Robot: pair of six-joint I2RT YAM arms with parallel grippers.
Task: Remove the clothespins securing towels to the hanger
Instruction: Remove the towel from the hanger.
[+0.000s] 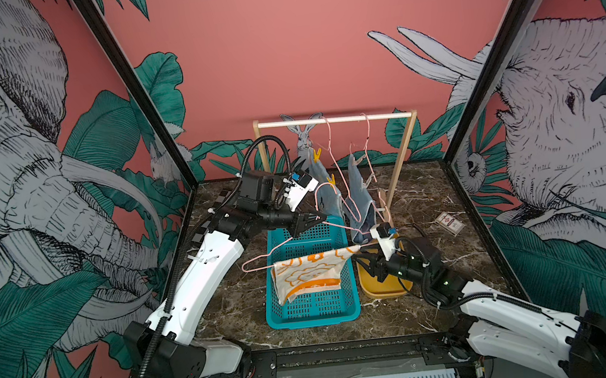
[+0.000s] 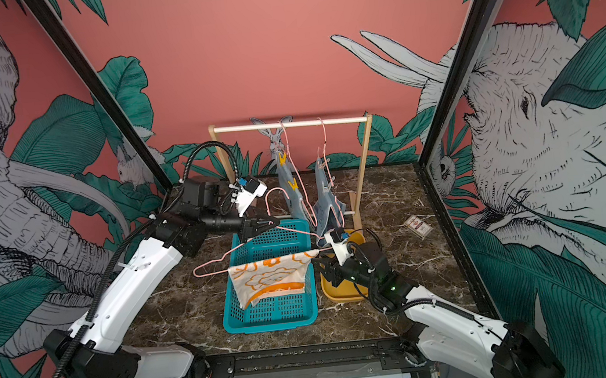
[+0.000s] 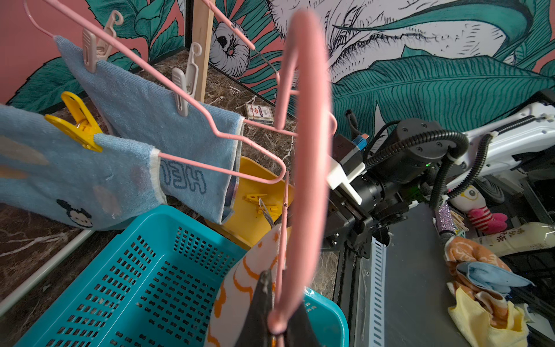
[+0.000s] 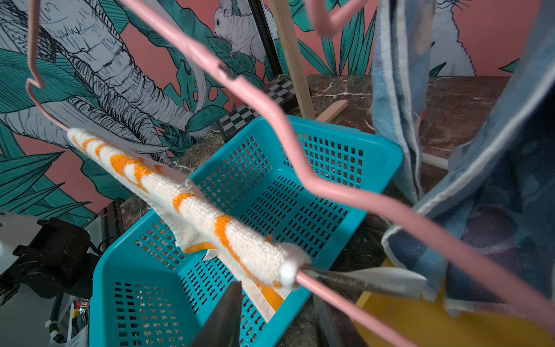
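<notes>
Left gripper point(image 1: 318, 219): you have it clamped on the pink hanger point(image 1: 259, 261) hook, arm reaching over the teal basket point(image 1: 280, 315). Right gripper point(image 1: 360, 256): jaws apart beside the orange-swirl towel point(image 1: 310, 273) corner. Dark marble tabletop point(image 1: 229, 301), mural walls close around, yellow tray beside the basket. Yellow and white clothespins point(image 1: 317, 154) pin blue towels point(image 1: 361, 191) on the wooden rack point(image 1: 332, 119). More lie in the yellow tray point(image 1: 375, 291).

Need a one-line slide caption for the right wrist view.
Orange-swirled white towel draped over a pink hanger above the teal basket, blue towels hanging alongside.

Orange-swirl towel point(image 4: 195, 207) drapes pink hanger point(image 4: 354, 195) above teal basket point(image 4: 345, 135).
</notes>
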